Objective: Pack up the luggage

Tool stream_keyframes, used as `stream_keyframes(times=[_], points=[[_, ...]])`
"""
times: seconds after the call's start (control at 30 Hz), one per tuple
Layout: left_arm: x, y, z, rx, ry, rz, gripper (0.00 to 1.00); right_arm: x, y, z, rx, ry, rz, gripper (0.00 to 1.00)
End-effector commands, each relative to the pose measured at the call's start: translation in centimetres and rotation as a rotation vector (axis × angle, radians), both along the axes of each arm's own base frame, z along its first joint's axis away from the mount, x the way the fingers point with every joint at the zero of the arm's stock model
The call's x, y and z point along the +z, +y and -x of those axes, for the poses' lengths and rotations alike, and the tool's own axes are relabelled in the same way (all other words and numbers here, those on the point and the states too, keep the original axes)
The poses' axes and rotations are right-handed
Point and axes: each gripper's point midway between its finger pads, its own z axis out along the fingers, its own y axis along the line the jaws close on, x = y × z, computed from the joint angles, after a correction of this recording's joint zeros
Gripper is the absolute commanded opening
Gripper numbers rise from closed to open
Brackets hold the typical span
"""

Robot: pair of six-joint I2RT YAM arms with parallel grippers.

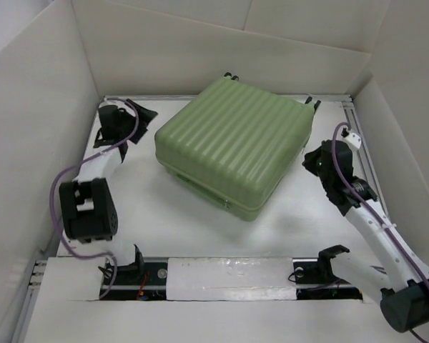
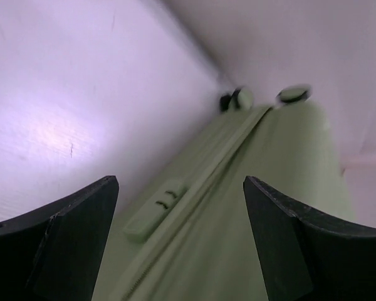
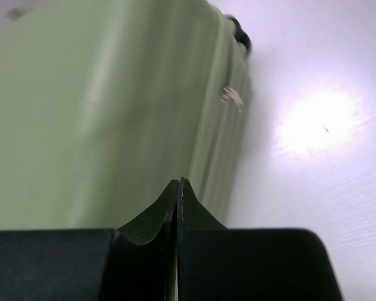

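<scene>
The luggage (image 1: 236,143) is a pale green ribbed hard-shell case lying closed and flat on the white table, its small black wheels (image 1: 312,103) at the far side. My left gripper (image 1: 141,127) is open beside the case's left side. In the left wrist view the luggage (image 2: 257,188) fills the space beyond the left gripper (image 2: 180,180), showing its zip seam, a flush side handle (image 2: 153,210) and wheels (image 2: 294,94); nothing is between the fingers. My right gripper (image 1: 309,158) is shut at the case's right side. In the right wrist view the right gripper (image 3: 178,182) points at the green shell (image 3: 113,106), holding nothing.
Tall white walls (image 1: 36,114) enclose the table on the left, back and right. A metal rail (image 1: 368,153) runs along the right edge. A white strip (image 1: 229,279) with the arm bases lies at the near edge.
</scene>
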Motion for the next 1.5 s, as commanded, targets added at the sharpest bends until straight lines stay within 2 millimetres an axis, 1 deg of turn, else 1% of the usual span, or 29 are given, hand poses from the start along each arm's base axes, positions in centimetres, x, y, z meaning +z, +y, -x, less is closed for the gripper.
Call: stream_keyframes(times=[0.0, 0.03, 0.2, 0.23, 0.37, 0.43, 0.47, 0.5, 0.53, 0.6, 0.63, 0.67, 0.7, 0.73, 0.77, 0.83, 0.9, 1.0, 1.03, 1.1, 1.2, 1.23, 1.27, 1.3, 1.33, 1.37, 1.4, 1.43, 1.47], points=[[-1.7, -6.5, -0.2, -0.275, 0.036, 0.067, 0.78, -2.3, 1.4, -1.3, 0.109, 0.012, -0.035, 0.0], [-3.6, -7.6, -0.3, -0.303, 0.073, 0.06, 0.78, -3.0, 1.4, -1.5, 0.116, 0.024, -0.041, 0.0], [-6.2, -9.6, 0.9, -0.366, 0.093, 0.096, 0.78, -5.4, 2.8, -2.3, 0.181, 0.064, -0.068, 0.0], [-7.3, -10.3, 2.2, -0.381, 0.111, 0.111, 0.78, -5.8, 3.7, -3.2, 0.215, 0.063, -0.084, 0.0], [-7.1, -14.1, 6.6, -0.441, 0.068, 0.132, 0.78, -7.1, 8.4, -5.0, 0.416, 0.121, -0.064, 0.0], [-5.2, -16.2, 9.0, -0.472, -0.001, 0.122, 0.77, -5.0, 12.2, -6.0, 0.555, 0.082, -0.056, 0.0], [-6.9, -16.7, 11.0, -0.476, 0.028, 0.125, 0.77, -6.2, 13.6, -6.4, 0.61, 0.116, -0.044, 0.0], [-6.8, -17.1, 11.9, -0.472, 0.011, 0.114, 0.77, -5.9, 15.1, -6.4, 0.686, 0.105, -0.022, 0.0], [-5.2, -18.2, 13.5, -0.505, -0.029, 0.124, 0.77, -4.1, 16.7, -6.8, 0.752, 0.067, -0.033, 0.0], [-6.2, -18.9, 16.3, -0.528, -0.019, 0.126, 0.77, -3.9, 18.2, -7.3, 0.813, 0.06, -0.025, 0.0], [-4.3, -19.5, 17.8, -0.549, -0.086, 0.126, 0.77, -3.2, 18.8, -7.5, 0.838, 0.048, -0.035, 0.0], [-4.0, -19.6, 18.8, -0.554, -0.091, 0.135, 0.76, -1.2, 20.0, -7.7, 0.903, 0.003, -0.051, 0.0], [-5.2, -19.4, 20.2, -0.555, -0.067, 0.14, 0.76, -1.3, 20.8, -7.9, 0.942, 0.016, -0.068, 0.0], [-5.0, -19.3, 21.1, -0.56, -0.081, 0.14, 0.76, -1.1, 21.3, -7.7, 0.993, 0.022, -0.065, 0.0], [-3.3, -19.0, 22.1, -0.56, -0.137, 0.147, 0.76, 1.1, 21.8, -8.3, 1.024, -0.011, -0.079, 0.0], [-4.1, -18.5, 23.7, -0.568, -0.111, 0.143, 0.76, 0.3, 22.1, -9.1, 1.032, 0.038, -0.062, 0.0], [-2.0, -18.0, 24.7, -0.571, -0.181, 0.155, 0.76, 2.5, 21.9, -10.8, 1.001, 0.006, -0.048, 0.0], [-0.6, -17.8, 25.1, -0.581, -0.207, 0.118, 0.78, 3.7, 20.1, -12.9, 0.915, 0.005, -0.008, 0.18], [1.0, -17.5, 24.8, -0.567, -0.221, 0.092, 0.8, 5.3, 19.4, -13.6, 0.886, -0.024, 0.003, 0.3], [1.6, -16.4, 23.7, -0.506, -0.22, 0.004, 0.82, 8.8, 16.8, -13.7, 0.816, -0.084, 0.008, 0.42], [4.9, -14.8, 22.1, -0.399, -0.277, -0.052, 0.83, 14.3, 13.3, -11.2, 0.726, -0.207, 0.052, 0.52], [5.7, -14.2, 22.0, -0.368, -0.294, -0.073, 0.83, 15.3, 11.8, -10.4, 0.694, -0.234, 0.071, 0.54], [6.8, -13.6, 22.1, -0.338, -0.308, -0.075, 0.83, 14.1, 10.8, -9.4, 0.675, -0.213, 0.088, 0.54], [7.0, -12.9, 22.0, -0.308, -0.32, -0.092, 0.85, 16.6, 9.7, -6.2, 0.663, -0.286, 0.107, 0.54], [8.1, -11.7, 22.2, -0.247, -0.358, -0.09, 0.85, 16.6, 9.1, -4.6, 0.648, -0.305, 0.112, 0.54], [8.4, -11.1, 22.4, -0.222, -0.364, -0.092, 0.85, 12.4, 8.7, -3.3, 0.652, -0.242, 0.108, 0.54], [7.3, -10.8, 22.5, -0.207, -0.349, -0.091, 0.84, 14.9, 8.3, 0.5, 0.657, -0.373, 0.114, 0.44], [6.9, -10.7, 22.8, -0.206, -0.353, -0.089, 0.72, 13.8, 9.3, 2.8, 0.704, -0.389, 0.067, 0.38], [5.7, -10.5, 22.8, -0.198, -0.326, -0.091, 0.67, 7.9, 10.0, 4.2, 0.749, -0.305, 0.031, 0.33]])
